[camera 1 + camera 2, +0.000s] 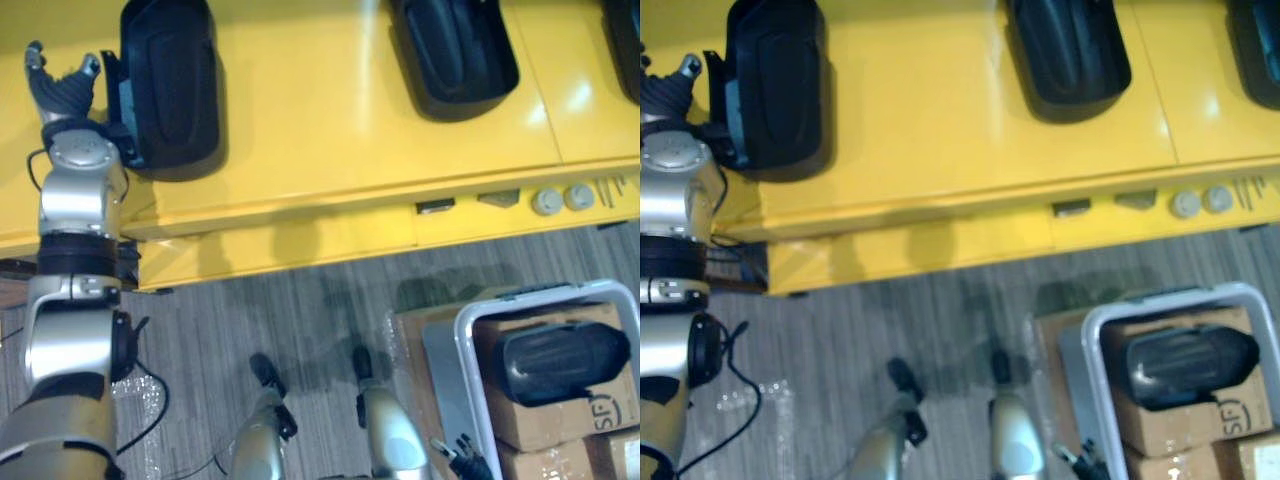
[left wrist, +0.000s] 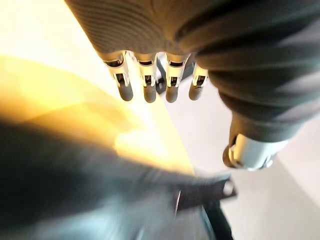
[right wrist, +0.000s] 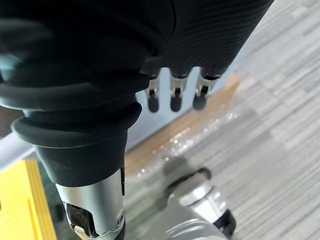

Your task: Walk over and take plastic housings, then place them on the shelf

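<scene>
Down at the robot's right stands a grey bin with a white rim, packed with cardboard boxes. One black plastic housing, the binned housing, lies on its side on top of the boxes. The front box carries dark print on its face. The bin sits against a brown cardboard sheet with shiny clear film over its edge.

The other housings are up on the yellow shelf. The left housing lies near the shelf's left end, the middle housing is well apart from it, and a third housing shows at the far right edge. All three are glossy black shells lying flat on the yellow top.

The left hand is raised just beside the left housing, at its outer side. Its fingers are straight and spread with the thumb apart, and it has hold of nothing. I can't tell whether it touches the shell. The right hand hangs low over the floor next to the cardboard, its fingers loose and straight, and it too grips nothing.

On the shelf's lower front ledge lie two round grey discs side by side, with a small dark plate further along. The floor is grey striped carpet, and the glossy shelf top throws back the room's light.
</scene>
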